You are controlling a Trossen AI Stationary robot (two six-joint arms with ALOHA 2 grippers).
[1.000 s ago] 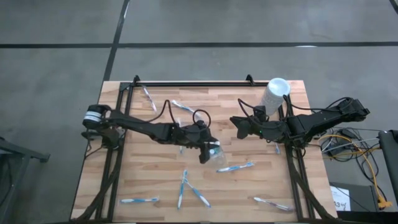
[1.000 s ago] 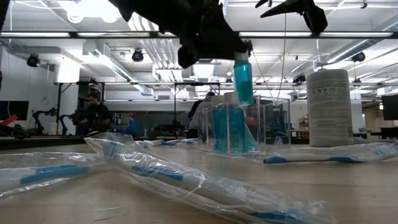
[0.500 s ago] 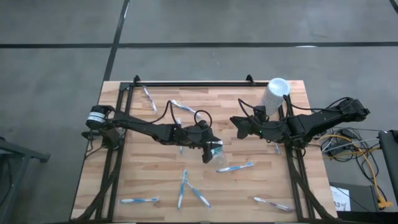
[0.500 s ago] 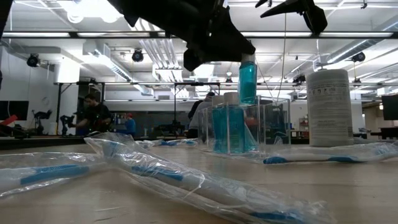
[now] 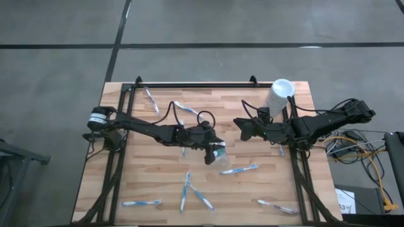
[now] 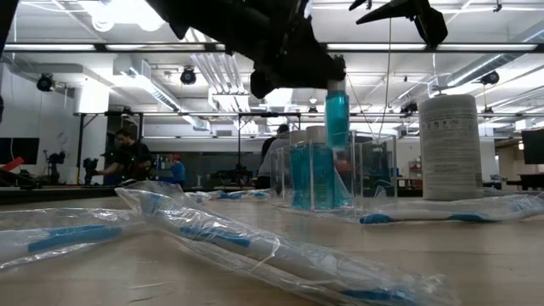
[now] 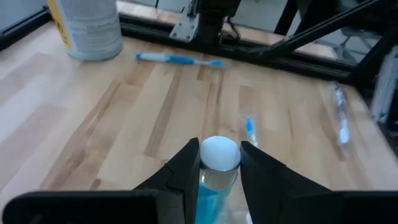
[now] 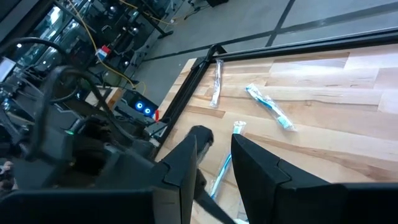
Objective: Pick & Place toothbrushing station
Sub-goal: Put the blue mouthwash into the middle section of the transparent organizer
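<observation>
1. Your left gripper [image 5: 215, 153] is near the table's middle, fingers narrowly apart and clamped on a small blue tube [image 6: 337, 116] with a white cap; the left wrist view shows the cap [image 7: 220, 153] pinched between both fingers [image 7: 186, 168].
2. In the low view the tube hangs upright in the air, above the clear box [image 6: 327, 177], not touching it.
3. That clear box stands on the table with more blue tubes [image 6: 302, 177] inside it.
4. Your right gripper [image 5: 240, 128] hovers off the table right of centre, pointing toward the left arm. Its fingers [image 8: 180, 167] sit a little apart with nothing between them.
5. Wrapped toothbrushes lie scattered on the wooden table [image 5: 151, 183]: one [image 5: 240, 169] just beside the left gripper, a crossed group [image 5: 189, 192] nearer the front edge, one [image 5: 141, 203] front left, one [image 5: 276, 206] front right, two [image 5: 150, 99] toward the back rail.
6. A tall white cylinder [image 5: 278, 96] stands at the back right corner, well apart from the box.
7. People [image 6: 129, 153] show in the room behind the table in the low view.
</observation>
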